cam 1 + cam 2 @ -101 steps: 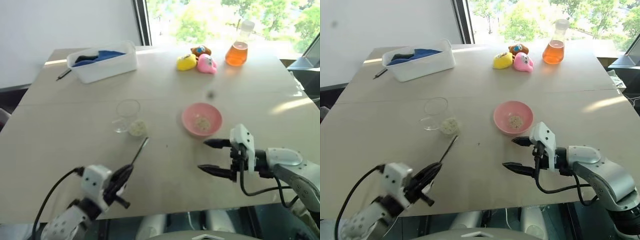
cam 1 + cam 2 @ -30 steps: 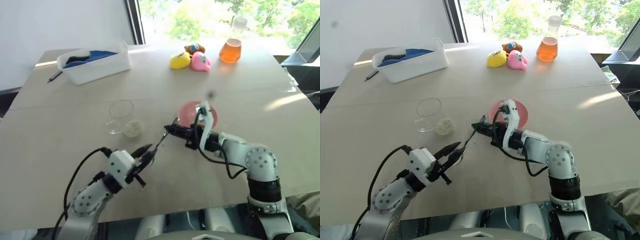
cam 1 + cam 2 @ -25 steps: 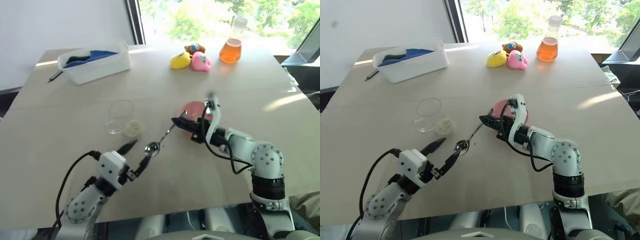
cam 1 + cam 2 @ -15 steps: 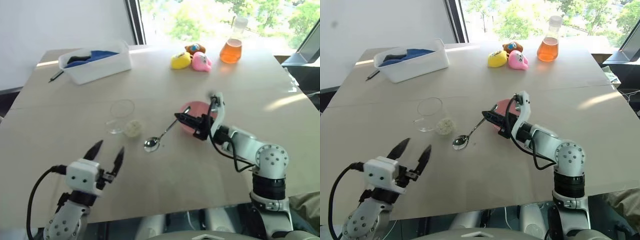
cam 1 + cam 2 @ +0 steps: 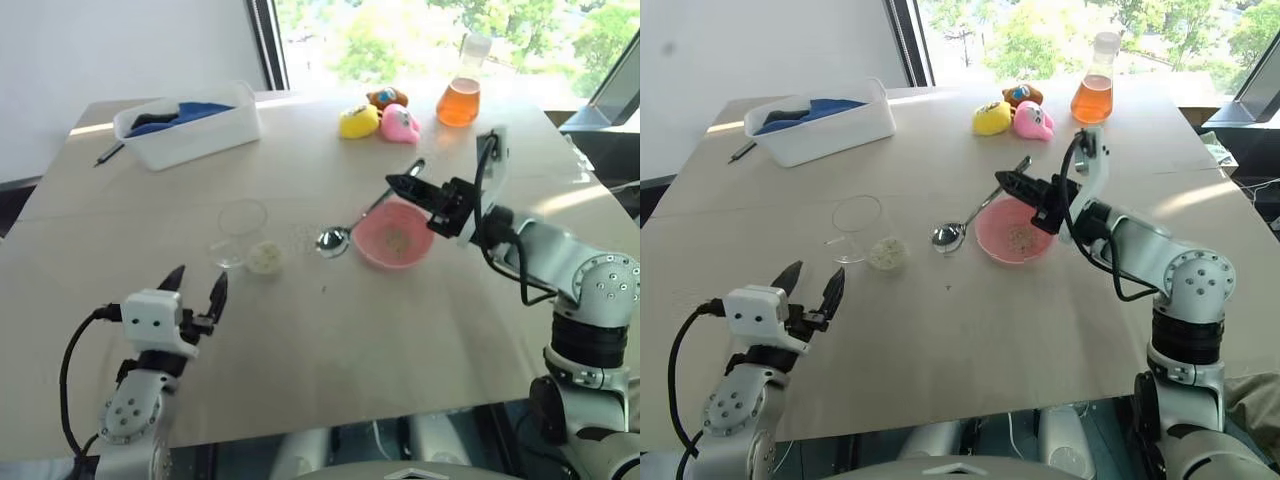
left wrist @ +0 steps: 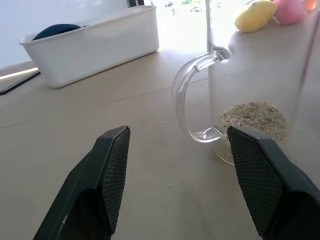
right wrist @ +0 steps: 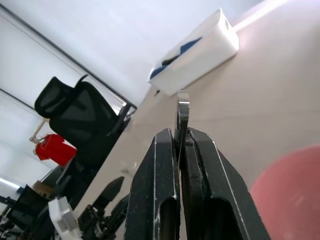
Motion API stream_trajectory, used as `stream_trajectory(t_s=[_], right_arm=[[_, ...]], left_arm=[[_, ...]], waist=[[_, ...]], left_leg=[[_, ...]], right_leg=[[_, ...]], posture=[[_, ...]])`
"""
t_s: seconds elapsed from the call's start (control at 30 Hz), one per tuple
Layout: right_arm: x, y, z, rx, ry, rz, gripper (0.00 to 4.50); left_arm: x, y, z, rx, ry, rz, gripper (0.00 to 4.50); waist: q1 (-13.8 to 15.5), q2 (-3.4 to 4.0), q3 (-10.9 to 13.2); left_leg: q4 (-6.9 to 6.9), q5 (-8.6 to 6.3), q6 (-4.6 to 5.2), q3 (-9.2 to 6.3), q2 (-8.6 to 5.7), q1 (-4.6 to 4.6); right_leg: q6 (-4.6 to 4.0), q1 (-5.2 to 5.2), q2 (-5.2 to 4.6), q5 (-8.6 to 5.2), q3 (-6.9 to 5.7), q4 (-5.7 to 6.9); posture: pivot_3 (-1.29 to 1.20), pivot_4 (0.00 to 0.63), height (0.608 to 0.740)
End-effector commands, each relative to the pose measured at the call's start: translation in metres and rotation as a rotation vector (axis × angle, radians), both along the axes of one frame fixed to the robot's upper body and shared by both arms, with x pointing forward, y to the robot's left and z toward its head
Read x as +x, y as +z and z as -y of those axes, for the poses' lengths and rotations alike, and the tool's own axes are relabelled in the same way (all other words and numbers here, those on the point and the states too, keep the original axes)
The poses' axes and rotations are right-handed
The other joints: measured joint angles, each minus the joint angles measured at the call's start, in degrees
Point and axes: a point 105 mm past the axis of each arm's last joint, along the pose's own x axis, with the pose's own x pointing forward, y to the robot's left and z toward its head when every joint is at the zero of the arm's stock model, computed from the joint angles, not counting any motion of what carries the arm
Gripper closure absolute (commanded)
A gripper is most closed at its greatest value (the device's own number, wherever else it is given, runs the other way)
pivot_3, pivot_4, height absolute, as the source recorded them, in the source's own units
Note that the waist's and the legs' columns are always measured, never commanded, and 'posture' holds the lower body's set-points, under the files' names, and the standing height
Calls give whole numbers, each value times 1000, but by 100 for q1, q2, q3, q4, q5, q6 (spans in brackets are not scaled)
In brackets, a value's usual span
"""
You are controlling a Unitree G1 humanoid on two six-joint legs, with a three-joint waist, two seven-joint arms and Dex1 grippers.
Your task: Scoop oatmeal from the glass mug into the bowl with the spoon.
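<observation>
— What do you have on the surface (image 5: 330,330) from the head view?

— You have a wide pale wooden surface. At its far left corner sits the white rectangular tub (image 5: 190,124) with blue cloth in it, and a dark pen (image 5: 108,155) lies just beside it. At the far edge stand the flask of orange liquid (image 5: 460,95) and a cluster of small toys (image 5: 382,117), yellow, pink and brown.

— And the things of your task?

— The pink bowl (image 5: 393,233) is near the middle, with a few oat flakes in it. The glass mug (image 5: 241,230) stands upright to its left, well apart from it. A small clump of oatmeal (image 5: 264,257) lies at the bottom of the mug; in your left wrist view it shows through the glass, next to the handle.

— Where is the spoon?

— Your right gripper (image 5: 1012,182) has its jaws closed on the end of the handle of the spoon (image 5: 352,224). The spoon slants down to the left, its oval end low between mug and bowl; you cannot tell whether it touches the surface.

— And your left gripper?

— Your left gripper (image 5: 196,287) is at the near left, its jaws spread apart and holding nothing, pointing toward the mug.
</observation>
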Motion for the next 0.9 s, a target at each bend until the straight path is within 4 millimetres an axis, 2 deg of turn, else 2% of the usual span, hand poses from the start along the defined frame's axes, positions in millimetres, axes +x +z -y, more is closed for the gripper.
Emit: stream_trajectory(t_s=[0.03,0.4,0.63,0.67,0.77,0.9], right_arm=[[-2,16,0,30,1,50,4500],[-1,17,1,20,-11,57,4500],[0,15,2,18,-19,56,4500],[0,15,2,18,-20,56,4500],[0,14,2,18,-22,54,4500],[0,13,3,16,-25,52,4500]], left_arm=[[5,8,-7,32,-12,30,1284],[30,14,-3,60,-75,44,1284],[34,10,-5,57,-66,22,1284],[35,11,-4,59,-67,26,1516],[37,13,-5,72,-62,29,2610],[40,13,-5,69,-64,30,2610]], waist=[[5,-1,-1],[11,-1,0],[13,-1,0],[15,-1,0],[15,-1,0],[17,-1,0]], left_leg=[[1,0,0,0,0,0],[3,0,0,0,-1,-3],[3,0,0,0,-1,-4],[3,0,0,0,0,-4],[3,0,0,0,0,-4],[3,0,0,-1,-1,-4]], right_leg=[[0,0,0,0,1,0],[0,-1,-3,0,2,-2],[0,-2,-5,0,3,-2],[0,-2,-5,0,3,-2],[0,-2,-6,0,3,-2],[0,-2,-5,0,2,-2]], posture=[[0,150,740],[0,150,740],[0,150,740],[0,150,740],[0,150,740],[0,150,740]])
